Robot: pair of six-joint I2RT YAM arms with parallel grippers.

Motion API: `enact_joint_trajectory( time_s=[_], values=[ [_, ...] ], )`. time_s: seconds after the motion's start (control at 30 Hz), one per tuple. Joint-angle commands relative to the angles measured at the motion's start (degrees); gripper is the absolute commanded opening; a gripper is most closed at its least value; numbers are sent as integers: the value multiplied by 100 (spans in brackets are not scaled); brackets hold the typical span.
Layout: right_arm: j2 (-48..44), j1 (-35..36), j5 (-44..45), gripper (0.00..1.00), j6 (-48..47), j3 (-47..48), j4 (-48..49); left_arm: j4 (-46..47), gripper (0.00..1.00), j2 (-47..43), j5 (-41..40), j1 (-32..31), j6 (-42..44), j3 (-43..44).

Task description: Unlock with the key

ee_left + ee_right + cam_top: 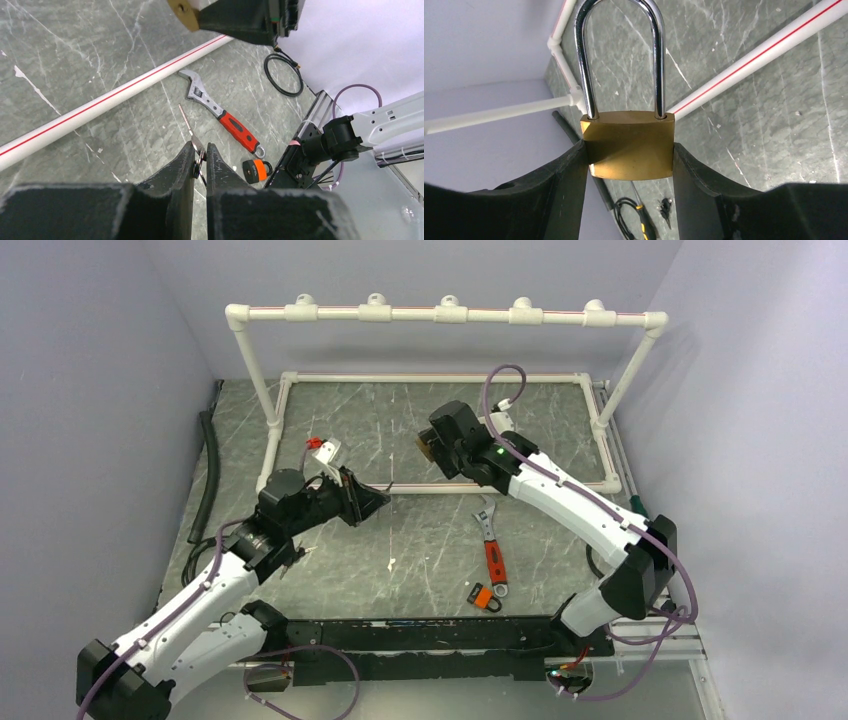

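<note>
My right gripper (630, 160) is shut on a brass padlock (629, 146) with a closed steel shackle, held above the table's middle; the padlock shows small in the top view (428, 443) and at the top edge of the left wrist view (182, 11). My left gripper (200, 150) is shut on a thin silver key (191, 131) with its ring pinched between the fingertips; the blade points forward. In the top view my left gripper (380, 498) is left of and below the padlock, a short gap apart.
A red-handled adjustable wrench (493, 545) and a small orange padlock (485, 596) lie on the marble table near the front. A white PVC pipe frame (440, 314) stands at the back, its base rail (440, 487) crossing mid-table. A black hose (207, 475) lies along the left edge.
</note>
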Motion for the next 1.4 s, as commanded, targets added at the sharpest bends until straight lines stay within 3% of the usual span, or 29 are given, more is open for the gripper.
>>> enact_joint_trajectory(
  time_s=[0.0, 0.2, 0.47, 1.37],
  values=[
    [-353, 12, -557, 0, -178, -257, 820, 59, 0, -158, -87, 19, 205, 114],
    [-495, 29, -1518, 0, -222, -686, 1370, 331, 0, -242, 321, 21, 380, 127],
    [-558, 48, -1943, 0, -151, -845, 1832, 368, 0, -263, 356, 19, 403, 92],
    [-648, 144, -2077, 0, -182, -866, 2004, 546, 0, -139, 43, 19, 376, 3]
  ],
)
